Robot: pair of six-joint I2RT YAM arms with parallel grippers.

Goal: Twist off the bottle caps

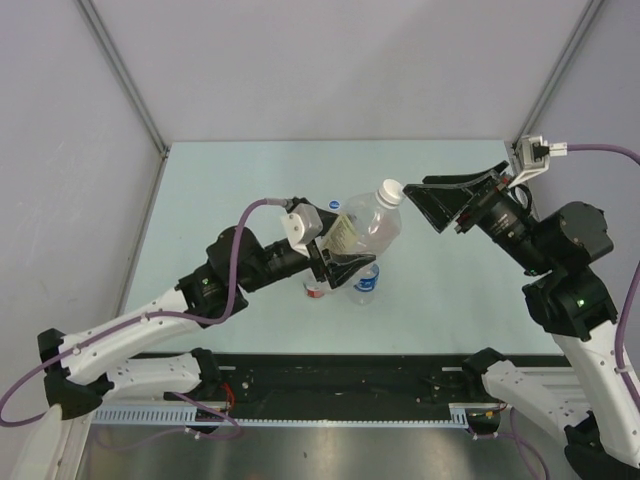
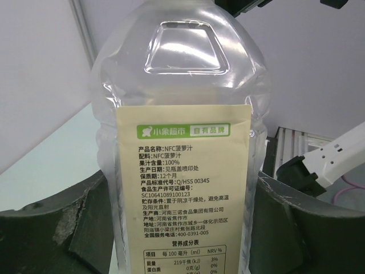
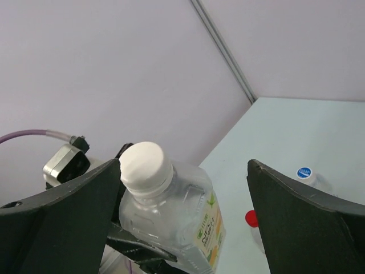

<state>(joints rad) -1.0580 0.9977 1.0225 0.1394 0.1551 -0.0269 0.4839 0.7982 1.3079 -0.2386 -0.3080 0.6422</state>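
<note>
Top view: my left gripper (image 1: pixel 335 252) is clamped on the large bottle (image 1: pixel 368 228). The bottle is held tilted, with its white cap (image 1: pixel 391 188) pointing to 2 o'clock. My right gripper (image 1: pixel 425 206) sits at 3 o'clock of that cap, jaws wide apart, with the cap just beyond its fingertips (image 3: pixel 302 217). At 6 o'clock of the large bottle stand a red-capped bottle (image 1: pixel 315 290) and a blue-capped bottle (image 1: pixel 366 282). Another blue cap (image 1: pixel 326 203) shows at 10 o'clock.
</note>
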